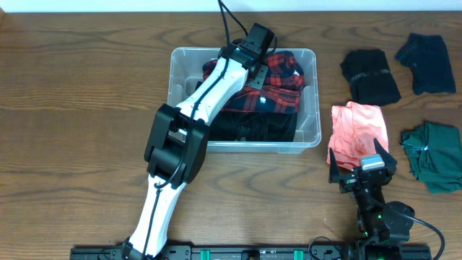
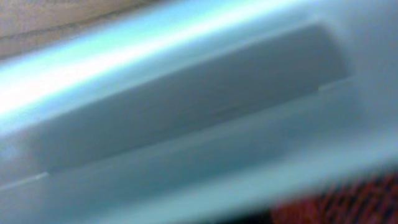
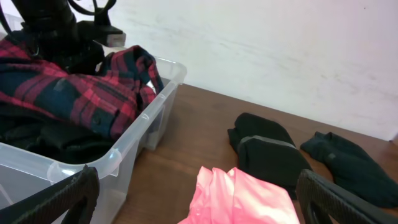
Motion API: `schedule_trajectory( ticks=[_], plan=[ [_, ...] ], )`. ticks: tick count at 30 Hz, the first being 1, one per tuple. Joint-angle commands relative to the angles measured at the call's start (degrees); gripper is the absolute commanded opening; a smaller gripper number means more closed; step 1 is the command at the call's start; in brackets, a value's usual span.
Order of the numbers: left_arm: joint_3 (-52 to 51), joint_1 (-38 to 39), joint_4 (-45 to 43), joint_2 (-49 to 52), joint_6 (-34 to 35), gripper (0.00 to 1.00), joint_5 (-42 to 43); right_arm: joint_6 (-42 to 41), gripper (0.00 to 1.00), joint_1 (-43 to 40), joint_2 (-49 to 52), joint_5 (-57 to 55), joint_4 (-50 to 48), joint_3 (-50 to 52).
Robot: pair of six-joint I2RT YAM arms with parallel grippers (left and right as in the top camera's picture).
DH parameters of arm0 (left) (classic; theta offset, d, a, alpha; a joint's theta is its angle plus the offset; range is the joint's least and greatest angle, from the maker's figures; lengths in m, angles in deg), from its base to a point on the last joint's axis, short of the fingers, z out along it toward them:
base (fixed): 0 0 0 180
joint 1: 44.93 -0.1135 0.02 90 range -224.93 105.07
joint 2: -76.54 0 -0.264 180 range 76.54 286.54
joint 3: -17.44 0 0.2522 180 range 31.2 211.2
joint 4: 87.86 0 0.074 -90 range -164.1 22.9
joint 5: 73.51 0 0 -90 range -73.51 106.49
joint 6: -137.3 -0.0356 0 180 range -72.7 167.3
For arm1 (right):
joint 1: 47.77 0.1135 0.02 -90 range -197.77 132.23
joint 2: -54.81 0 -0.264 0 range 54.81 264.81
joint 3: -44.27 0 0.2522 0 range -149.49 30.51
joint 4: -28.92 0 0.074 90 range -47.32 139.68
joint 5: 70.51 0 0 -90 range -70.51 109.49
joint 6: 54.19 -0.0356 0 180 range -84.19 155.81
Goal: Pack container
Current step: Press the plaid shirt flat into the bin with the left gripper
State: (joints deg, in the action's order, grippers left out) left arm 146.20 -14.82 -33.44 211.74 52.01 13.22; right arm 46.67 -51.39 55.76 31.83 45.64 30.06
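The clear plastic container [image 1: 173, 87] stands at the table's back centre. It holds a red and navy plaid shirt [image 1: 281, 79] on top of black clothing [image 1: 253, 128]. My left gripper [image 1: 258, 40] reaches into the container's far side, just above the plaid shirt; its fingers are hidden. The left wrist view is a blur of container wall [image 2: 186, 112] and a bit of red plaid [image 2: 348, 202]. My right gripper [image 1: 361, 170] is open and empty at the near edge of a pink garment [image 1: 357, 126]. The right wrist view shows its jaws [image 3: 198, 202] wide around that garment [image 3: 249, 199].
On the table right of the container lie a black garment [image 1: 369, 76], a navy garment [image 1: 426, 63] and a green garment [image 1: 433, 152]. The right wrist view shows the container's corner [image 3: 124, 149], the black garment [image 3: 267, 149] and the navy one [image 3: 348, 165].
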Motion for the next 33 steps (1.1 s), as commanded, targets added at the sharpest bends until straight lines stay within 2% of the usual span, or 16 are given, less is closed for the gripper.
schedule_trajectory(
  ticks=[1, 7, 20, 33],
  plan=[
    [-0.37, 0.68, 0.68, 2.86, 0.35, 0.06, -0.68, 0.37, 0.99, -0.83, -0.31, -0.09, 0.17, 0.13],
    [-0.33, 0.68, 0.81, -1.25, 0.33, 0.06, -1.81, 0.37, 0.99, -0.83, -0.31, -0.09, 0.17, 0.13],
    [-0.33, 2.03, 0.74, -17.09, 0.31, 0.06, -2.99, 0.37, 0.99, -0.83, -0.31, -0.09, 0.17, 0.13],
    [-0.39, 5.81, -2.21, -14.32, 0.57, 0.06, -1.68, 0.37, 0.99, -0.83, -0.31, -0.09, 0.17, 0.13]
  ],
)
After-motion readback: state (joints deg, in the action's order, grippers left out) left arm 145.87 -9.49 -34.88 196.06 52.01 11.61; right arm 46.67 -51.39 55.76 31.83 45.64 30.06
